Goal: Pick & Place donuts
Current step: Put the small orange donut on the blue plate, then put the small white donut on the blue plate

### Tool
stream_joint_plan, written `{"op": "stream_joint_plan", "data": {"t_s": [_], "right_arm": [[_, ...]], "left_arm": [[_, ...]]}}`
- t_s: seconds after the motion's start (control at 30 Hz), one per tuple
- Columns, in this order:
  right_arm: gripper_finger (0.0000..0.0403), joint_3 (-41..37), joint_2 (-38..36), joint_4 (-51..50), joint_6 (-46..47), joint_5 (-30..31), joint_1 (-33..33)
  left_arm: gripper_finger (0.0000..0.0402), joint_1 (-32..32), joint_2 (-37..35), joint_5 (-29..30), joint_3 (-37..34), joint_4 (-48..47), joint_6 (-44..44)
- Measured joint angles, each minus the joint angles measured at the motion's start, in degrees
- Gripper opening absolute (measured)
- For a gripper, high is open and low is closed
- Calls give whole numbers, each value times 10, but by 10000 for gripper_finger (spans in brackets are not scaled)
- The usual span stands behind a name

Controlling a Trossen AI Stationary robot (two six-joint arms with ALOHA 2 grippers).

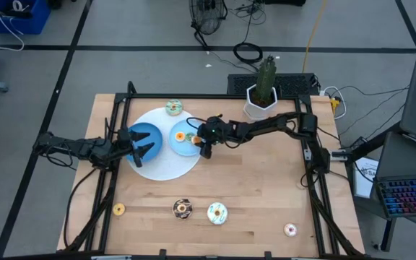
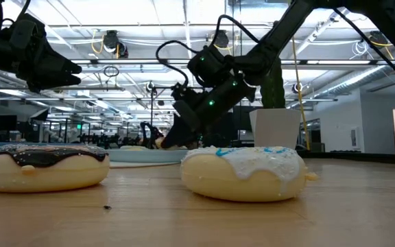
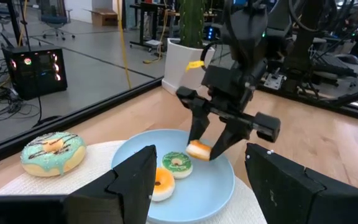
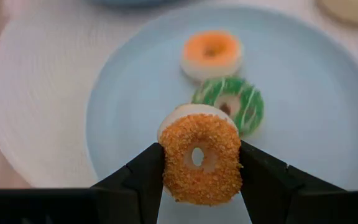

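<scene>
My right gripper (image 4: 201,177) is shut on an orange crumb-coated donut (image 4: 201,158), low over the light blue plate (image 4: 316,112). An orange-iced donut (image 4: 211,55) and a green-iced donut (image 4: 230,102) lie flat on that plate. My left gripper (image 1: 140,142) waits open over the dark blue bowl (image 1: 149,133). A mint donut (image 1: 174,107) lies on the white round mat (image 1: 161,166). On the bare wood near the front edge lie a small yellow donut (image 1: 119,209), a chocolate donut (image 1: 183,209), a white-iced donut (image 1: 217,213) and a pink donut (image 1: 290,230). My right gripper pinches the orange crumb-coated donut by its outer rim (image 4: 166,163), one finger (image 4: 143,174) on each side. The fingers (image 3: 199,127) slant down from above and from the table's right. The donut stands on edge between them, just above the plate; whether it touches the plate does not show.
A white pot with a cactus (image 1: 262,97) stands at the far edge, behind my right arm. The black frame rails (image 1: 111,180) run along the table's left and right sides. Open wood lies between the mat and the front row of donuts.
</scene>
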State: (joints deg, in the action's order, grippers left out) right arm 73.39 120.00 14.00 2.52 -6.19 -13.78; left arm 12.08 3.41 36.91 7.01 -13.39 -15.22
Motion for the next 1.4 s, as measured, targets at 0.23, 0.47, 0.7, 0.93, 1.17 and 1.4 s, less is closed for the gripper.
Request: {"op": "stream_joint_plan", "data": {"t_s": [0.23,0.47,0.7,0.93,1.17,1.4], "right_arm": [[171,0,-1,-9,2,0,0],[194,0,-1,-11,3,0,3],[255,0,-6,-17,-1,1,17],[298,0,-20,-36,-7,3,24],[301,0,-68,-148,-2,3,32],[295,0,-153,-366,38,2,83]], "left_arm": [[244,0,0,0,0,0,0],[243,0,0,0,0,0,0],[243,0,0,0,0,0,0],[243,0,0,0,0,0,0],[243,0,0,-1,0,0,0],[243,0,0,-8,0,0,0]]}}
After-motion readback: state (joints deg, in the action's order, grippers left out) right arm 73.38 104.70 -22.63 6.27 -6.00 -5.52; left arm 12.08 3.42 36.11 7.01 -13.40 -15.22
